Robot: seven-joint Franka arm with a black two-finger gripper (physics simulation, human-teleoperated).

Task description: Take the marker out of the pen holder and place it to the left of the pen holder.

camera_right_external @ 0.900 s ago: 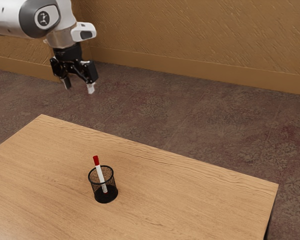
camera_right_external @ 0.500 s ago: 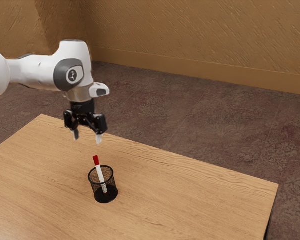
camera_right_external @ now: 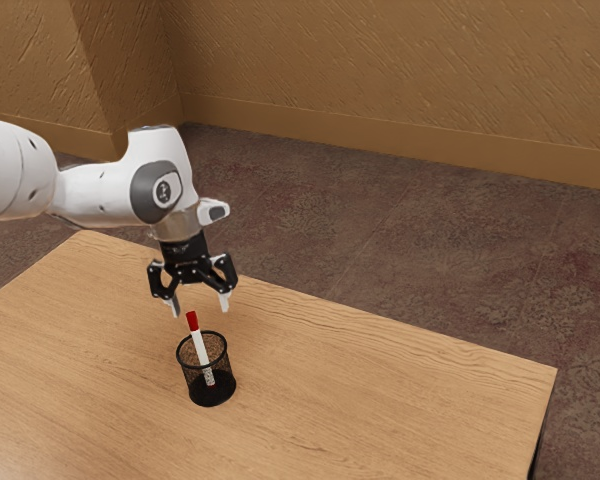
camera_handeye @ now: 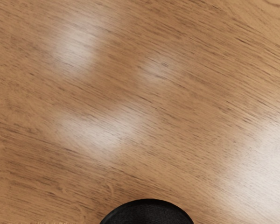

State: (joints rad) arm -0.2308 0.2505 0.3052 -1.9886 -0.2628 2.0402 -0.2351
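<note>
Exterior view: arm (camera_right_external: pixel 105 195) comes in from the left edge, white with dark grey parts. Black hand (camera_right_external: pixel 200 309) left of frame centre, pointing down, fingers spread, released, nothing gripped. Fingertips just above the red cap (camera_right_external: pixel 192 321) in the picture, the cap nearer the tip on the exterior view's left; gap in depth can't be told. Marker (camera_right_external: pixel 201 349) is inside the pen holder (camera_right_external: pixel 213 389), lower left part of frame. White body, cap end up, sticking out over the rim; tilted, top toward the exterior view's left. Lower part visible through the black mesh. Holder round, upright on the worktop (camera_right_external: pixel 380 405). Worktop is light wood, fills most of the lower frame, far corner at mid left, another corner at right edge. Brown patterned floor (camera_right_external: pixel 400 250) behind it. Tan textured wall (camera_right_external: pixel 380 70) across the top, corner at upper left, plain band (camera_right_external: pixel 380 140) along its foot.

Wrist view: wood grain of the worktop, several pale glare patches (camera_handeye: pixel 95 135) on it. Rounded black shape (camera_handeye: pixel 147 214) with a smooth curved edge, wood around the curve. Only part of it in frame; can't tell for sure what it is.
</note>
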